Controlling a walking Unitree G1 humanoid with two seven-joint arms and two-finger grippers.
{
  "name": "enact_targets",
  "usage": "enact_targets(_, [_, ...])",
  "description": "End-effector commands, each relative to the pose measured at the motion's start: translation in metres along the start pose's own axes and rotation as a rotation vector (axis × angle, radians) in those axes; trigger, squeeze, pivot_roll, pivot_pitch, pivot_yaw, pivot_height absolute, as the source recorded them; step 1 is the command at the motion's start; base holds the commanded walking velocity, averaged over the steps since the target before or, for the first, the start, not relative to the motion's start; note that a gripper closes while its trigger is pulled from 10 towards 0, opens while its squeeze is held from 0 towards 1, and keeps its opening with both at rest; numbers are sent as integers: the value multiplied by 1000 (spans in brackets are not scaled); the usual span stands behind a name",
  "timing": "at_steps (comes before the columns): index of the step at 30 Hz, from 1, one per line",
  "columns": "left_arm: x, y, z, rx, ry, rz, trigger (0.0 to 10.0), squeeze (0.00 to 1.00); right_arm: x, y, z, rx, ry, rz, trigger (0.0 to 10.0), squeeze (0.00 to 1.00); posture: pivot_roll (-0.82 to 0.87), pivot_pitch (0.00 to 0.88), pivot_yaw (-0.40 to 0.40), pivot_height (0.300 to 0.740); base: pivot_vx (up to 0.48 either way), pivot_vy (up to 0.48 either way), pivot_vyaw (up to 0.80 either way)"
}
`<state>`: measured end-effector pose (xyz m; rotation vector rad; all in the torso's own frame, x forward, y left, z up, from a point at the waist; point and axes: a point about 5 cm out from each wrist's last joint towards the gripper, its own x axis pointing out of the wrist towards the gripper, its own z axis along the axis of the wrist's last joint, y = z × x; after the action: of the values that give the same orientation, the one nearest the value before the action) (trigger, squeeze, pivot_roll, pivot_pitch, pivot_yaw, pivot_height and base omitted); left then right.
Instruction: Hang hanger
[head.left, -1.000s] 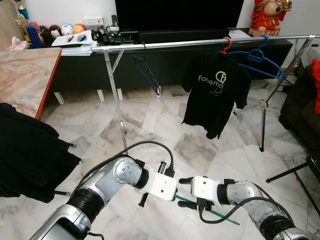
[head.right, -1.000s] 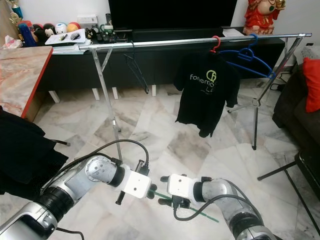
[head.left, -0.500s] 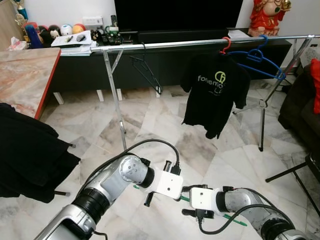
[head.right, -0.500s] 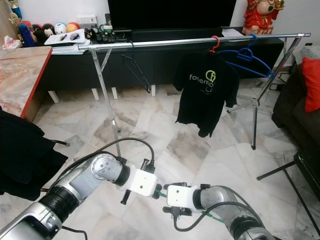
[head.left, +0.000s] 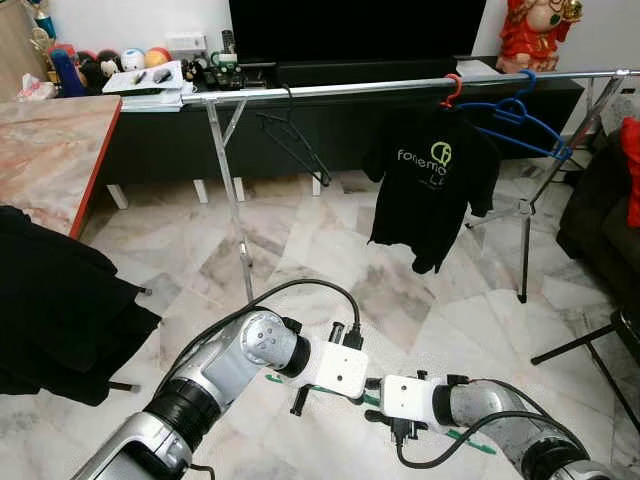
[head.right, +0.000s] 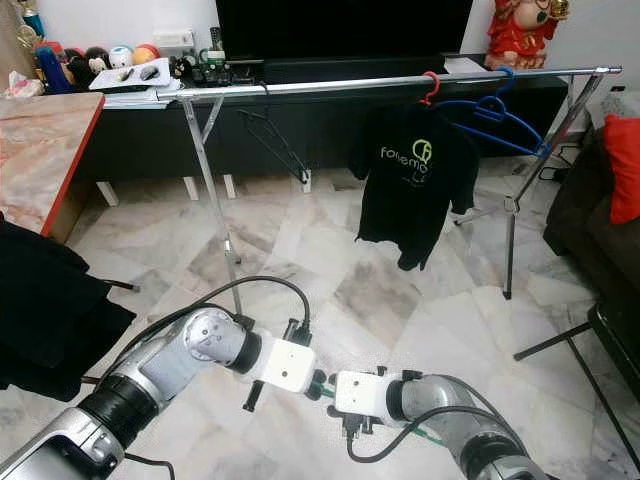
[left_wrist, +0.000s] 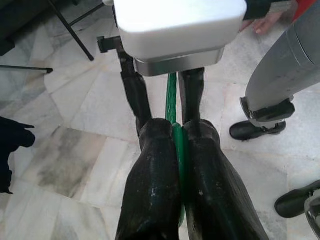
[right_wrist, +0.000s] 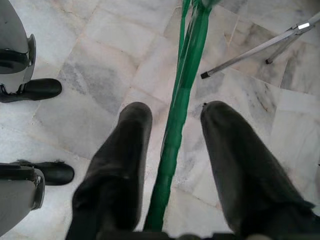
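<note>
White marble floor (head.left: 330, 260) carries the metal rack's legs (head.left: 236, 205).

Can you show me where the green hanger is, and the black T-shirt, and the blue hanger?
green hanger (right_wrist: 176, 125), right wrist view, on its bar.
black T-shirt (head.left: 430, 180), left eye view, chest.
blue hanger (head.left: 512, 108), left eye view, neck.

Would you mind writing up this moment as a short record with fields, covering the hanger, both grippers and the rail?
held item: green hanger, low in front of the robot
left gripper: shut on the green hanger
right gripper: open, fingers either side of the hanger, not pinching it
rail: metal clothes rail ahead, across the marble floor
on rail: black T-shirt on a red hanger, blue hanger, black hanger
task state: green hanger not yet on the rail
</note>
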<state>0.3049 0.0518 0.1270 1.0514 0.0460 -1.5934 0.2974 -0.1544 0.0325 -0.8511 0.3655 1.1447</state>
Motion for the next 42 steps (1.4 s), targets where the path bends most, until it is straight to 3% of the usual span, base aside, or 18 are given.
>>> enact_targets(1, [0, 1, 4, 19, -6, -5, 10000, 0, -1, -2, 0, -6, 6, -2, 0, 0, 68, 94, -24, 740, 0, 0, 0])
enact_targets(22, [2, 0, 8, 54, -14, -13, 10000, 0, 0, 2, -6, 4, 39, -14, 0, 0, 70, 102, -25, 740, 0, 0, 0])
enact_targets(23, [2, -1, 8, 51, -22, -22, 10000, 455, 0, 2, -6, 4, 40, -14, 0, 0, 70, 102, -25, 740, 0, 0, 0])
enact_targets(24, [2, -1, 8, 51, -22, -22, 10000, 455, 0, 2, -6, 4, 40, -14, 0, 0, 70, 102, -25, 740, 0, 0, 0])
enact_targets(25, [1, -3, 8, 46, -21, -37, 10000, 1000, 0, 3, -7, 2, 43, -12, 0, 0, 70, 102, -25, 740, 0, 0, 0])
enact_targets(34, [-3, -7, 3, 58, 4, -69, 10000, 1000, 1, 10, -11, 12, 61, 16, 0, 0, 71, 99, -26, 740, 0, 0, 0])
enact_targets(42, [-15, -3, -4, 38, 35, -36, 10000, 1000, 1, 34, -28, 57, 136, 76, 0, 0, 73, 96, -29, 740, 0, 0, 0])
